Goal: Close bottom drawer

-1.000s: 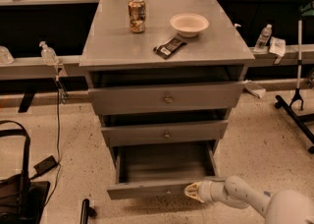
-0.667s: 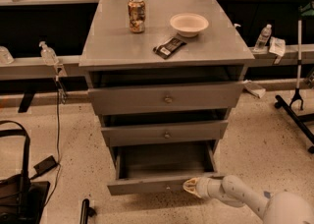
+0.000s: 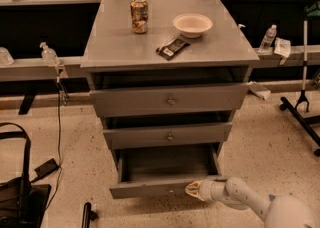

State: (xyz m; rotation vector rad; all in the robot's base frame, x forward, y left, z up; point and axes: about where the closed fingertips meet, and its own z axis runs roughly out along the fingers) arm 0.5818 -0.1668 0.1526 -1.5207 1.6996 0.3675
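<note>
The bottom drawer (image 3: 150, 188) is the lowest of three grey drawers in a metal cabinet. It stands pulled out, its inside empty, with a small knob at the middle of its slim front panel. My gripper (image 3: 192, 189) is at the right part of that front panel, its pale tip touching or nearly touching the panel, just right of the knob. My white arm (image 3: 260, 204) reaches in from the lower right.
The top drawer (image 3: 170, 100) and middle drawer (image 3: 169, 136) are slightly open. On the cabinet top (image 3: 115, 47) stand a can (image 3: 139, 15), a bowl (image 3: 192, 24) and a dark snack bar (image 3: 172, 48). A black bag (image 3: 20, 192) lies left; a stand base (image 3: 300, 109) is right.
My gripper has moved left along the bottom drawer's front panel, towards the knob. The drawer looks pushed in slightly.
</note>
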